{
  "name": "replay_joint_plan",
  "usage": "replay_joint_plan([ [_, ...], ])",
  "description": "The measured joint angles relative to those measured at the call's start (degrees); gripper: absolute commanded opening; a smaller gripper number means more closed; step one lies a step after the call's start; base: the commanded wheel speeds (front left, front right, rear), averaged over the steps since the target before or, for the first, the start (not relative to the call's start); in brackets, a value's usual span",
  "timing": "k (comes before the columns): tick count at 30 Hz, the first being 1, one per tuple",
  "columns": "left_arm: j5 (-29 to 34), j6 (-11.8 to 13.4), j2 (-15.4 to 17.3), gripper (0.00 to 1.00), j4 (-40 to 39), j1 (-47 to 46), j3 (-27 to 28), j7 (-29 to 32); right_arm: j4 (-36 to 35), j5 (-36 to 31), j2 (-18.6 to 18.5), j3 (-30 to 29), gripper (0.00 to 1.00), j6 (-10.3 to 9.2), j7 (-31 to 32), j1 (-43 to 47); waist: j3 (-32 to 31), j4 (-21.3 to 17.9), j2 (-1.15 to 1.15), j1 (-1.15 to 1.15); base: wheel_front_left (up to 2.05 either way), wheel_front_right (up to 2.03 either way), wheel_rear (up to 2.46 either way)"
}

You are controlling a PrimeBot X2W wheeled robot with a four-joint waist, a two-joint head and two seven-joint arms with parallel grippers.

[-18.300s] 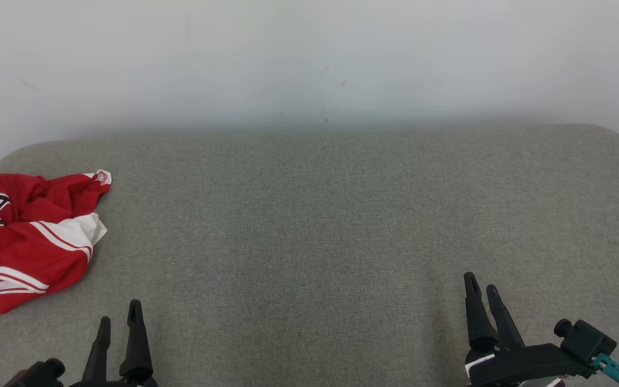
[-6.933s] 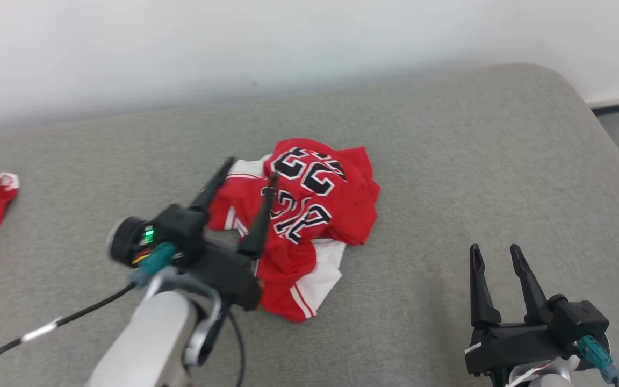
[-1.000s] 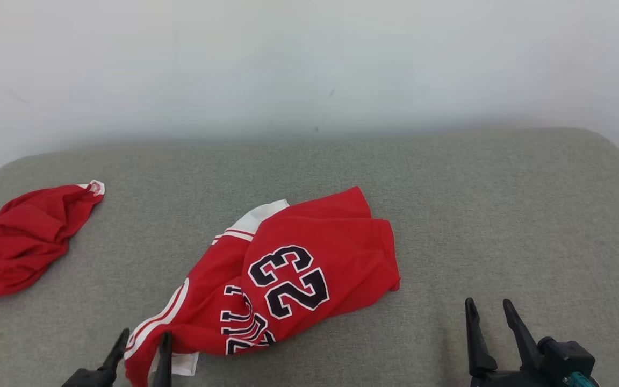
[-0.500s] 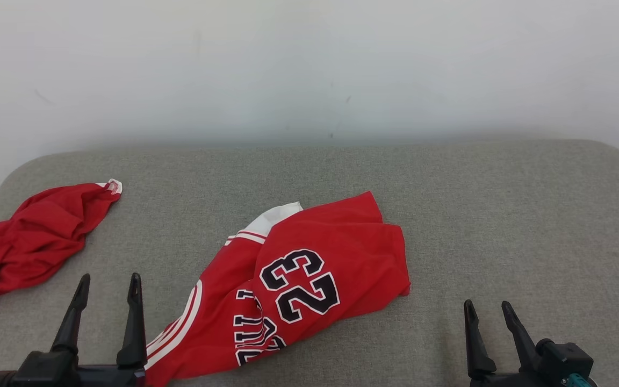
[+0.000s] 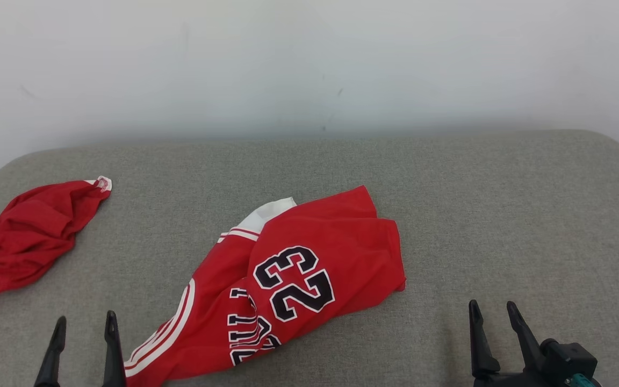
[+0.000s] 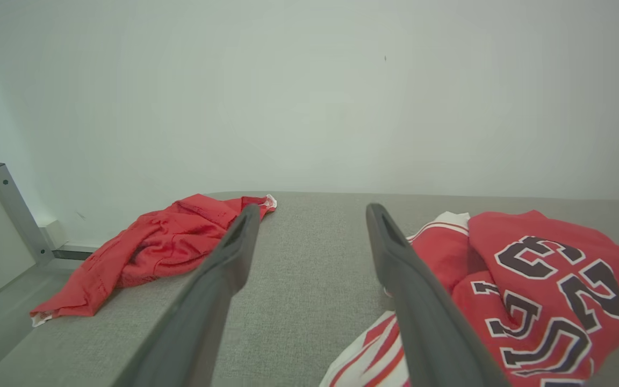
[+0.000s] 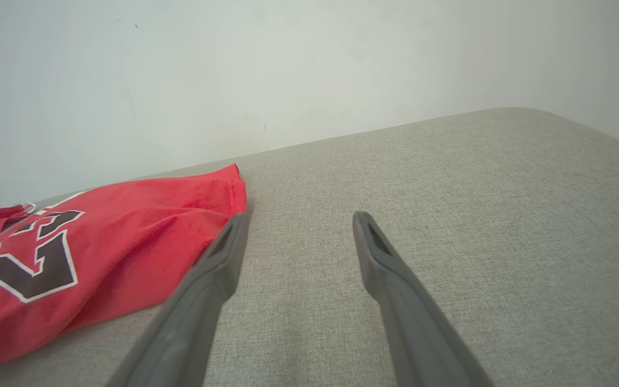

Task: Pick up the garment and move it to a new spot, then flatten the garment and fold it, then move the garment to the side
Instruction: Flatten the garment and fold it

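Observation:
The garment (image 5: pixel 293 279) is a red jersey with a black-and-white 23 and white trim. It lies crumpled in the middle of the grey cushion (image 5: pixel 503 215), its striped hem reaching the near edge. My left gripper (image 5: pixel 85 325) stands open at the lower left, just left of that hem and apart from it. The left wrist view has the jersey (image 6: pixel 530 279) right of the open fingers (image 6: pixel 223 269). My right gripper (image 5: pixel 493 313) stands open at the lower right with nothing between its fingers. In the right wrist view the jersey (image 7: pixel 100 252) lies to the left.
A second red garment (image 5: pixel 24 236) lies bunched at the cushion's far left edge (image 6: pixel 143 252). A pale wall (image 5: pixel 309 64) runs behind the cushion. Bare grey fabric stretches between the jersey and the right gripper.
My left gripper stayed open and moved a little left and up. The jersey now lies free. The head camera shifted slightly.

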Motion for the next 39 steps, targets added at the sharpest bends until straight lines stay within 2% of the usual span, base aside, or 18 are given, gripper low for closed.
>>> replay_joint_plan([
  [8,0.6,-2.9,-2.3,1.0,4.5,1.7,1.5,0.0,0.7,-0.1,0.0,0.1,1.0,0.0,0.0,0.0,0.4,0.4,0.0,0.0,0.0,0.0,0.0],
  [21,2.6,-4.4,-3.5,1.0,7.0,0.9,3.3,0.0,1.8,-0.7,0.0,0.7,1.0,0.0,0.0,-0.3,-0.1,1.7,0.0,0.0,0.0,0.0,0.0],
  [26,3.6,-5.2,-4.6,1.0,7.2,0.6,3.3,0.0,3.0,-2.7,0.0,2.0,1.0,0.0,0.0,-4.4,-0.2,2.8,0.0,0.0,0.0,0.0,0.0],
  [33,4.3,-6.7,-5.9,1.0,7.7,-1.2,3.3,0.0,11.0,-5.1,-2.2,1.9,1.0,0.0,2.8,-17.7,0.7,5.4,0.0,0.0,0.0,0.0,0.0],
  [39,5.0,-7.9,-6.8,1.0,8.4,-2.9,3.5,0.0,21.5,-5.2,-4.5,1.0,1.0,0.0,4.8,-26.0,2.3,7.7,0.0,0.01,0.0,0.0,0.0],
])
